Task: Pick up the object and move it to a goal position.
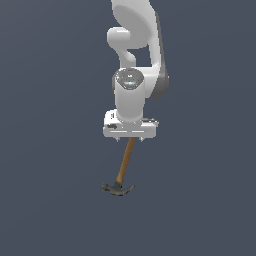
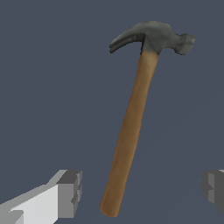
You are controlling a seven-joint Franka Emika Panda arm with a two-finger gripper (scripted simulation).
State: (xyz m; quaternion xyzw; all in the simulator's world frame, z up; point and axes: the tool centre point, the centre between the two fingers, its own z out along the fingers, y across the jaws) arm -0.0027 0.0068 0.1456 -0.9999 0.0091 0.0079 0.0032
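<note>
The object is a small claw hammer [image 1: 124,167] with an orange-brown wooden handle and a dark grey curved head; it lies flat on the dark floor. In the exterior view its head [image 1: 118,188] points toward the camera and the handle's far end runs under my white hand. My gripper [image 1: 130,140] hangs over that handle end. The wrist view shows the whole hammer [image 2: 131,122], with the butt of its handle lying between my two grey fingertips [image 2: 70,192]. The gripper [image 2: 141,191] is open, and neither fingertip touches the handle.
Only a plain dark blue-grey floor [image 1: 50,200] surrounds the hammer. The arm's white links [image 1: 135,45] rise behind the hand.
</note>
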